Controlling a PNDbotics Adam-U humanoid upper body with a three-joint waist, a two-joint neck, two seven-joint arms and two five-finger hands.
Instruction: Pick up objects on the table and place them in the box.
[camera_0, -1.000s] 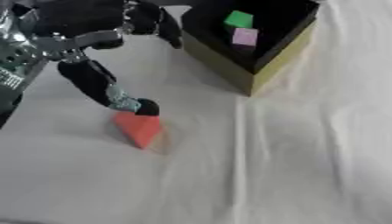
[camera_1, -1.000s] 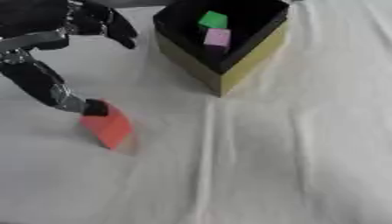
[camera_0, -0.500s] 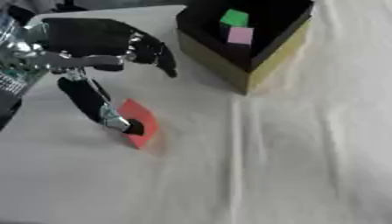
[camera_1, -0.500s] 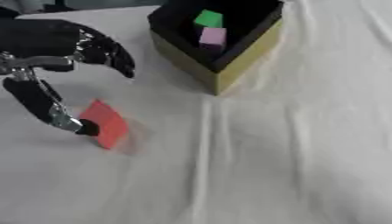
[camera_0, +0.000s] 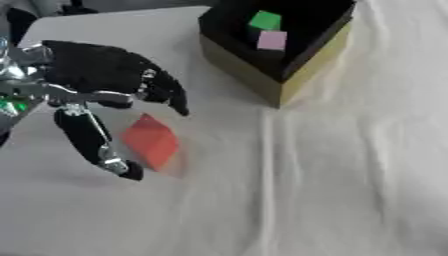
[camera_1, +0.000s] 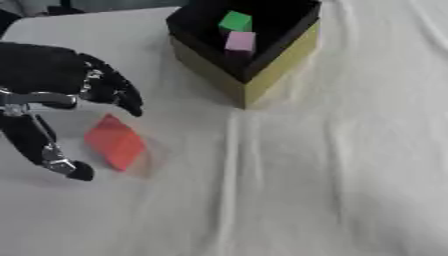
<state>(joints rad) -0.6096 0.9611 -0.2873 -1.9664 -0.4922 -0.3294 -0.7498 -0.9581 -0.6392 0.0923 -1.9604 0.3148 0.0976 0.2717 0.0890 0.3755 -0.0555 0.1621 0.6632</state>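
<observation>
**A:** Left eye view: what occupies the left side?

**B:** The robot's left hand (camera_0: 96, 80), black with silver joints, held over the white cloth-covered table (camera_0: 350, 175). Its fingers are spread apart and hold nothing; the thumb (camera_0: 92, 142) reaches downward, its tip just beside the lower left edge of the red block (camera_0: 150, 141). Whether it touches cannot be told. The fingers arch above the block's upper corner.

**A:** And the block itself?

**B:** It lies on the cloth, turned so one corner points up, well apart from the box (camera_0: 280, 45).

**A:** Right eye view: what does the box show?

**B:** A box with yellow outer walls and a black inside, at the table's far side. A green cube (camera_1: 234, 21) and a pink cube (camera_1: 240, 41) sit in it, the pink one nearer the camera, just beside the green.

**A:** The hand here?

**B:** Same spread pose; the block sits between the thumb and the other fingers. The right hand shows in neither view.
</observation>
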